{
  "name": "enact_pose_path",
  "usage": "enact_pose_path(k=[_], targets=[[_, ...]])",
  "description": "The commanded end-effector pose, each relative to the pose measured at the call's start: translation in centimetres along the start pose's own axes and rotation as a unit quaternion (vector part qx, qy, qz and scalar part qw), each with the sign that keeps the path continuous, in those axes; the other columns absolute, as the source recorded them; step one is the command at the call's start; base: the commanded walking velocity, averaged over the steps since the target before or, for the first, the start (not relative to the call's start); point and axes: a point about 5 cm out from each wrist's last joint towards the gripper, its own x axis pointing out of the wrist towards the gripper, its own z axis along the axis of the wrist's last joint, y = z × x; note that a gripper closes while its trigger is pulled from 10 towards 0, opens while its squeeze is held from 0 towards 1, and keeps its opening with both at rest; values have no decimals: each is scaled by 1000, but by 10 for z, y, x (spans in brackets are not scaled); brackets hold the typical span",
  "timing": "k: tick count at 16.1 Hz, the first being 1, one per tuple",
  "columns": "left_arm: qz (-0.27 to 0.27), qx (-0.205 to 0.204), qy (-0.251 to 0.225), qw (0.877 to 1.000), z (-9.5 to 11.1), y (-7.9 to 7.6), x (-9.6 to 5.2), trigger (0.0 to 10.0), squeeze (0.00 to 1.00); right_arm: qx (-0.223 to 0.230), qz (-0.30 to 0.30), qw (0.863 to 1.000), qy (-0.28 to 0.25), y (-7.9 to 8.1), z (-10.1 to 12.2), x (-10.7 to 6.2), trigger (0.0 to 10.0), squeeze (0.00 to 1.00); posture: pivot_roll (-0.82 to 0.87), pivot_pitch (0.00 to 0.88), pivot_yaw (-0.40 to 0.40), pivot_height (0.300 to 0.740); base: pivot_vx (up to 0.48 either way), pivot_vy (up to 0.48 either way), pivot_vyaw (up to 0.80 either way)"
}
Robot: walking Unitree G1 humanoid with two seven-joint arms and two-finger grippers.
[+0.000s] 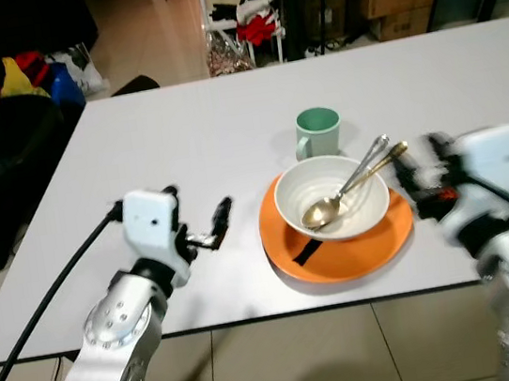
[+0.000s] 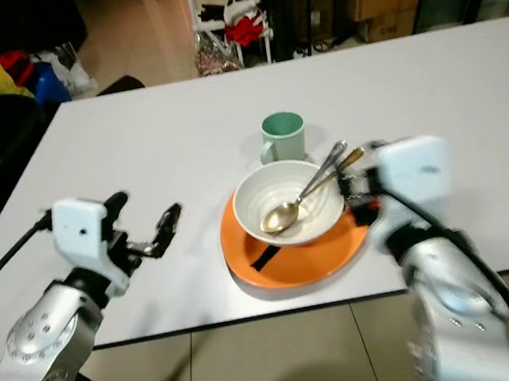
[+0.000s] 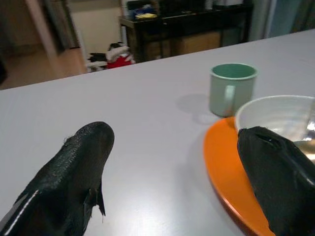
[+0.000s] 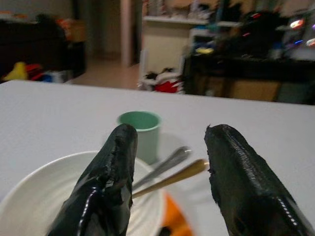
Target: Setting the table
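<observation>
Place setting near the front edge of the pale grey table point(image 1: 180, 134).

White ceramic bowl point(image 1: 331, 197) sits on round orange plate point(image 1: 339, 235), holding gold metal spoon point(image 1: 328, 207) and silver utensil point(image 1: 369, 159), handles over the right rim. Mint-green mug point(image 1: 318, 131) just behind. Left gripper point(image 1: 201, 226), fingers apart, left of plate. Right gripper point(image 4: 170, 172), fingers spread, beside those handles, gripping nothing.
</observation>
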Motion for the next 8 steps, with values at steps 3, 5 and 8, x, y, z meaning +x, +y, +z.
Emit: enact_pose_path(k=[3, 5, 8], targets=[[8, 26, -10, 1000, 5, 1, -9, 10000, 0, -7, 5, 999, 36, 0, -18, -7, 10000, 1000, 92, 0, 56, 740, 0, 0, 0], [17, 32, -7, 999, 5, 4, -10, 10000, 0, 12, 46, 998, 36, 9, -24, -12, 10000, 1000, 96, 0, 52, 740, 0, 0, 0], [27, 40, -4, 999, 5, 8, -11, 10000, 0, 59, 88, 992, 62, 23, -36, -17, 10000, 1000, 102, 0, 55, 740, 0, 0, 0]])
